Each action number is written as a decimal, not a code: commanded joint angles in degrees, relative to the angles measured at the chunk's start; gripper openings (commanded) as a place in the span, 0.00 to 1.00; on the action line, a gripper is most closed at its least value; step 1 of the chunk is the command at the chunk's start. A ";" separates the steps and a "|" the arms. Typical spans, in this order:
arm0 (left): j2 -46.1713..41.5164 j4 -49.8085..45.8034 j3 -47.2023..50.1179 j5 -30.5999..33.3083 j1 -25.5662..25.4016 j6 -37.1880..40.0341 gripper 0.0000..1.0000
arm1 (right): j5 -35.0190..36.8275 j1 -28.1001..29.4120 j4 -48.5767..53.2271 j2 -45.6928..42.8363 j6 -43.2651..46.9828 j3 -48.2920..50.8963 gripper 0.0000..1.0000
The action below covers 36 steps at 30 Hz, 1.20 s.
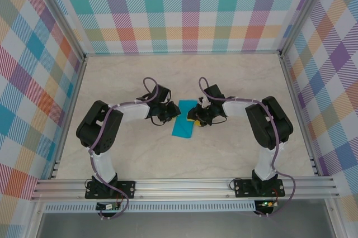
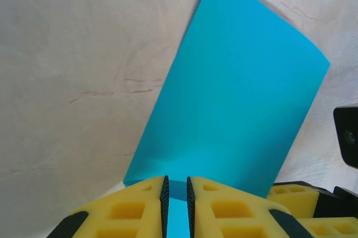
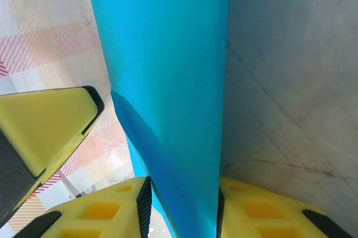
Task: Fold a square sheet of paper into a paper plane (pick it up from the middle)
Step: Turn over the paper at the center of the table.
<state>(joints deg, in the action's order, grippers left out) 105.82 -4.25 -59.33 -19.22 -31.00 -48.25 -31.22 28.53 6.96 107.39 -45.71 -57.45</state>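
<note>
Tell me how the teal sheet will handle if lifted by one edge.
Likely floppy: the sheet bows between the fingers of the right gripper. Probably very light and easily creased, being so thin. On the smooth table it may slide when pushed.

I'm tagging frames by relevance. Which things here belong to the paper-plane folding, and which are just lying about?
Part of the job:
teal sheet of paper
left tool, at the sheet's edge
right tool, sheet between its pads

Not part of it, only fixtures:
marble-look table
checked walls
aluminium frame
</note>
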 commanded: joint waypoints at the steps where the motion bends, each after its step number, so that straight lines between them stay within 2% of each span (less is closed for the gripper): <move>1: -4.73 -0.52 2.15 1.61 -0.28 -0.61 0.18 | -2.98 0.05 -2.74 0.45 1.97 -0.16 0.34; 6: -12.92 -0.29 6.98 5.54 -0.27 -1.22 0.18 | -4.50 0.12 -0.14 0.39 4.75 -2.27 0.20; 10: -20.92 -1.95 11.01 9.94 -0.12 -1.52 0.17 | -2.34 0.21 7.94 -2.06 9.07 -5.58 0.09; 12: -24.55 -3.14 12.60 11.87 0.14 -1.99 0.18 | 1.20 0.21 14.13 -3.31 11.47 -7.81 0.07; 16: -30.31 -3.62 15.50 13.47 1.02 -2.91 0.21 | 5.67 0.30 21.60 -4.65 11.54 -11.30 0.05; 25: -36.21 -6.28 17.59 11.51 1.91 -2.13 0.24 | 16.58 2.26 34.67 -8.20 3.24 -19.89 0.05; 29: -36.21 -6.75 17.40 10.27 2.00 -2.02 0.24 | 17.33 2.89 38.87 -8.18 0.32 -23.51 0.05; 36: -35.59 -6.57 17.58 9.47 2.00 -2.19 0.25 | 15.73 3.19 43.07 -5.33 2.52 -30.32 0.05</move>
<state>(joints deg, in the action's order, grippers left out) 70.70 -9.61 -42.37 -8.67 -29.43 -50.52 -15.55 31.24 45.76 100.60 -43.29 -84.93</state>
